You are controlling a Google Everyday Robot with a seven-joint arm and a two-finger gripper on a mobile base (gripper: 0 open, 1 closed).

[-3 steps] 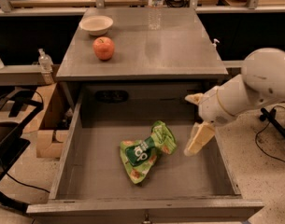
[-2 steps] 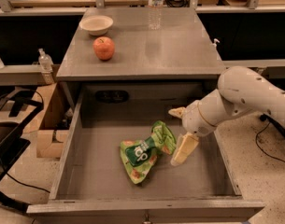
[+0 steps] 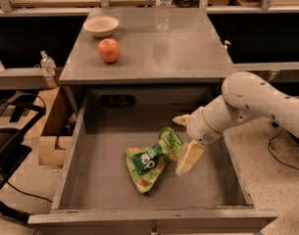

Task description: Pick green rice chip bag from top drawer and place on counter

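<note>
The green rice chip bag lies crumpled on the top drawer floor, low centre of frame. It is probably light, soft, slippery foil, so pinch its bunched upper-right end. The end effector hovers just right of it, fingers spread.

A light-green foil snack bag, with dark green label, white lettering and orange-red spots, lies in the grey wooden drawer. The cream gripper is just beside it, jaws apart. A red apple sits near the grey worktop's left edge.
</note>
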